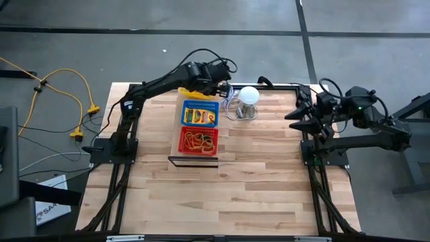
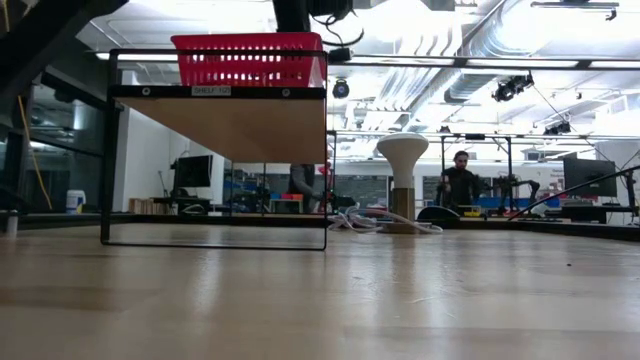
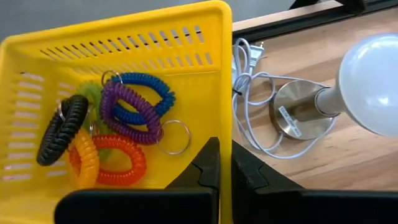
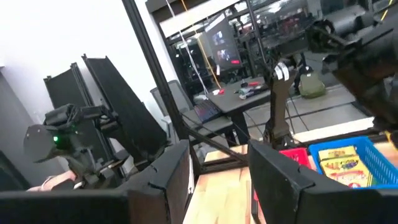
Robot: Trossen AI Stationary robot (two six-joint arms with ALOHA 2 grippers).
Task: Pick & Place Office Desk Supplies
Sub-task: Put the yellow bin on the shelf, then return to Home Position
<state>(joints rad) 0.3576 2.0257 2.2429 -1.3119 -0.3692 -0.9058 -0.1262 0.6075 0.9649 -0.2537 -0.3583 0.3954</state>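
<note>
While your left end effector (image 3: 225,171) sits closed on the rim of the yellow basket (image 3: 124,37) at the far edge of the worktop (image 1: 255,181), the right end effector (image 4: 219,171) waits with fingers partly open and nothing between them, up by the right rear corner of the worktop.

In the left wrist view, the left fingers (image 3: 208,168) pinch the yellow basket's side wall, one finger inside, one outside. In that basket you have the coil-loop clips: purple (image 3: 127,112), blue (image 3: 146,93), red-orange (image 3: 121,165), yellow-orange (image 3: 84,165), black (image 3: 62,127), with a bit of green (image 3: 92,92) showing under them. Several carry metal key rings (image 3: 174,137). They lie in a touching pile near the basket floor's middle.

Just beside the yellow basket, a blue basket (image 1: 200,113) holds the yellow-orange printed packs (image 1: 199,117). Next in the row, a red basket (image 1: 199,140) holds a tangle of rubber bands (image 1: 200,140). From the low view, the red basket sits on top of a black-framed shelf (image 2: 215,95) raised off the worktop.

The white ball-headed lamp (image 3: 370,81) stands on its metal base (image 3: 298,112) just right of the baskets, its grey cable (image 3: 249,106) looped around the base. Apart from the yellow basket, not touching.

A person (image 2: 460,185) stands in the room beyond the worktop.
</note>
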